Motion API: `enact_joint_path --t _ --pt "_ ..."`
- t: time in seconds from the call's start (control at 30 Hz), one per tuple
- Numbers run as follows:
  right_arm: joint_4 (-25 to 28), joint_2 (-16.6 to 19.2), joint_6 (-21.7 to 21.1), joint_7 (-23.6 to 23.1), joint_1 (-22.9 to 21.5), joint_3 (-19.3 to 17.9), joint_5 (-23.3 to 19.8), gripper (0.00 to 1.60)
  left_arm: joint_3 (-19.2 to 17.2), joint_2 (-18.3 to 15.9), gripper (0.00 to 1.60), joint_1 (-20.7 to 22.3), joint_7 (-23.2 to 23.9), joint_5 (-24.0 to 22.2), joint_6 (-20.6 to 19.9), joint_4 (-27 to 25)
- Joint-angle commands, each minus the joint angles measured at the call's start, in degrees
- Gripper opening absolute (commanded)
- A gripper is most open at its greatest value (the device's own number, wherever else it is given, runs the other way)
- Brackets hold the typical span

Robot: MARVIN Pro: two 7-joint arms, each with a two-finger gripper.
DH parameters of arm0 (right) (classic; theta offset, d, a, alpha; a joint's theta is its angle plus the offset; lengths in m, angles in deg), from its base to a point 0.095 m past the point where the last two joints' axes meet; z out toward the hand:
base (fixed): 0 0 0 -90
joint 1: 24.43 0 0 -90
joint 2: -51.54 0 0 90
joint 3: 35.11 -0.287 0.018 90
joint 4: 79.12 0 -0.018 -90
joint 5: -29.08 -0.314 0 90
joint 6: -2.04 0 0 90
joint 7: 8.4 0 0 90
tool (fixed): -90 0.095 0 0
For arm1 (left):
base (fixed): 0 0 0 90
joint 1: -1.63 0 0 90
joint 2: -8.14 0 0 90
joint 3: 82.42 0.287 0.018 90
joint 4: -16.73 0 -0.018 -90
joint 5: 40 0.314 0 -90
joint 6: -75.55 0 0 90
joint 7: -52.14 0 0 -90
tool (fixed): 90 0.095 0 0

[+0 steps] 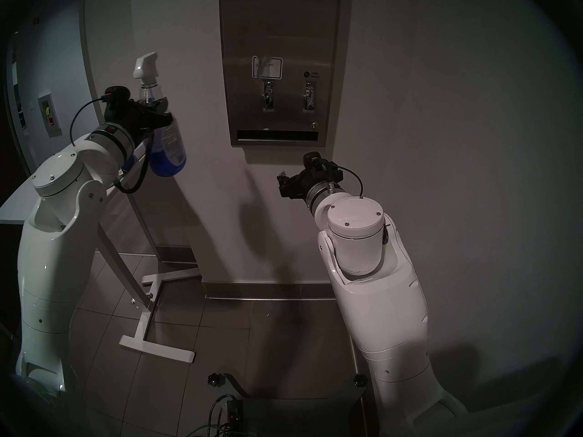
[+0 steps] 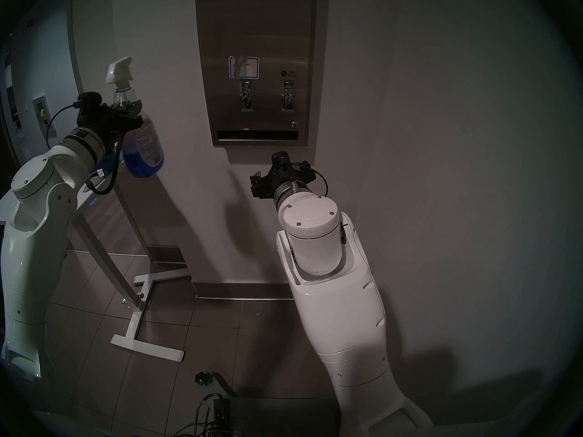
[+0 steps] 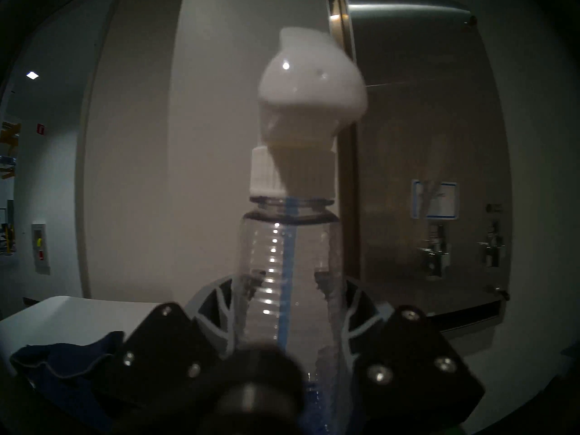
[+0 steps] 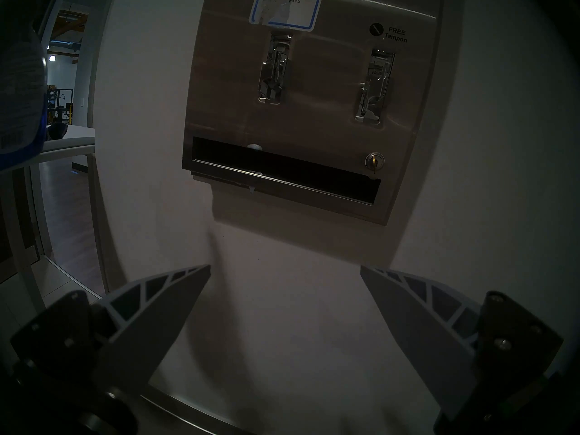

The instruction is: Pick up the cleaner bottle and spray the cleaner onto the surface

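My left gripper (image 1: 157, 111) is shut on the ribbed neck of the cleaner bottle (image 1: 167, 143) and holds it upright in the air, left of the surface, a steel wall dispenser (image 1: 280, 32). The bottle's white trigger head (image 3: 301, 89) points toward the dispenser, and blue cleaner (image 1: 164, 165) fills its lower part. A pale streak (image 4: 276, 7) crosses the blue-edged sticker (image 4: 309, 7). Below it are two lever knobs and a dark slot (image 4: 282, 170). My right gripper (image 4: 284, 268) is open and empty, below the dispenser, facing the wall.
A white table (image 1: 15, 203) stands at the left, under my left arm, with a dark blue cloth (image 3: 62, 359) on it. Its white feet (image 1: 157, 348) rest on the tiled floor. A doorway opens at the far left. My base (image 1: 284, 395) is at the bottom.
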Motion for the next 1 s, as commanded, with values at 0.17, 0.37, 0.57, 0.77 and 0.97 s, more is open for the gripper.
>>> enact_joint_path --t 0.17,0.37,0.57,0.77,0.97 --pt "1.73 -0.23 0.44 0.06 -1.32 -0.08 0.08 1.60 4.72 2.57 0.00 7.10 -0.85 -1.14 3.98 -3.65" --pt "1.63 -0.19 0.44 0.09 -1.33 -0.06 0.06 1.60 7.27 3.35 0.00 9.53 -0.76 -0.70 4.03 -3.86" --pt "1.51 -0.14 0.44 0.13 -1.35 -0.03 0.04 1.60 9.29 4.10 0.00 12.03 -0.39 0.03 3.79 -4.41" --pt "1.34 -0.23 0.44 0.18 -1.32 -0.04 0.04 1.60 10.23 5.09 0.00 12.24 0.46 1.37 3.89 -5.74" --pt "1.17 -0.14 0.44 0.20 -1.34 -0.01 0.02 1.60 11.60 5.72 0.00 15.32 1.08 2.29 3.24 -5.08"
